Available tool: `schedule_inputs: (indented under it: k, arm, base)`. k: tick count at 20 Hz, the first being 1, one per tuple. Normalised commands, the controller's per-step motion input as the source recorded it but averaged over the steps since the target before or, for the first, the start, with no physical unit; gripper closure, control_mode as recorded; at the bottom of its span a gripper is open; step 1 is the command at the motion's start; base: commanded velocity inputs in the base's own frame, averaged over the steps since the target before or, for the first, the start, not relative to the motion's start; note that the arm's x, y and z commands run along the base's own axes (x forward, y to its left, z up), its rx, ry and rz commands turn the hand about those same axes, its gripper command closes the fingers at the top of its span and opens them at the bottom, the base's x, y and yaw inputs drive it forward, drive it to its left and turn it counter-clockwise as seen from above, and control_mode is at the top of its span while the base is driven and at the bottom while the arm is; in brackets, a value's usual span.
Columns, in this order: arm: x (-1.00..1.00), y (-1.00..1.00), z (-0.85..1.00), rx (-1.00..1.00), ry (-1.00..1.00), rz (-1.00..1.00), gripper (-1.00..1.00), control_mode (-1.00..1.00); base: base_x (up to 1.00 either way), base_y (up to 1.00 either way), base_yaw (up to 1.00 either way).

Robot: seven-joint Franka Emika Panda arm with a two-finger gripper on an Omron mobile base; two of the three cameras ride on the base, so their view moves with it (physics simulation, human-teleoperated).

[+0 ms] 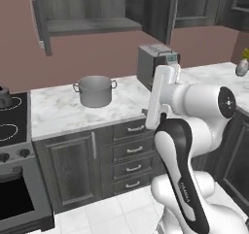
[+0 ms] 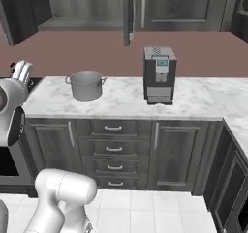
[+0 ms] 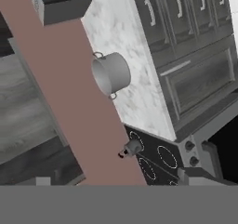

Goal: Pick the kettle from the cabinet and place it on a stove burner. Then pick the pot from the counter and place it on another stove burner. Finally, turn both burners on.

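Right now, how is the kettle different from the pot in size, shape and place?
The kettle is much smaller than the pot. The kettle has a rounded body and stands on the black cooktop; the pot is a wide open cylinder with two loop handles and stands on the marble counter. Both are grey metal and upright.

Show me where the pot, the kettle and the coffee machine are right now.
pot [image 1: 95,93]: left base view, on its front wall.
kettle [image 3: 134,147]: hand view, on its rounded body, over the cooktop.
coffee machine [image 2: 159,77]: right base view, on its front face.
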Motion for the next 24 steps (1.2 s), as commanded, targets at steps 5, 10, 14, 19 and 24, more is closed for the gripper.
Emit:
schedule_inputs:
  k: [5,10,14,19,24]
  arm:
    - [0.00,0.00,0.00,0.00,0.00,0.00,-1.00,1.00]
    - [0.00,0.00,0.00,0.00,0.00,0.00,-1.00,1.00]
    - [0.00,0.00,0.00,0.00,0.00,0.00,-1.00,1.00]
    - [0.00,0.00,0.00,0.00,0.00,0.00,-1.00,1.00]
    - [0.00,0.00,0.00,0.00,0.00,0.00,-1.00,1.00]
  base:
    - [0.76,-0.03,0.10]
    - [0.80,0.00,0.10]
    - [0.78,0.00,0.10]
    - [0.71,0.00,0.11]
    - [0.33,0.00,0.06]
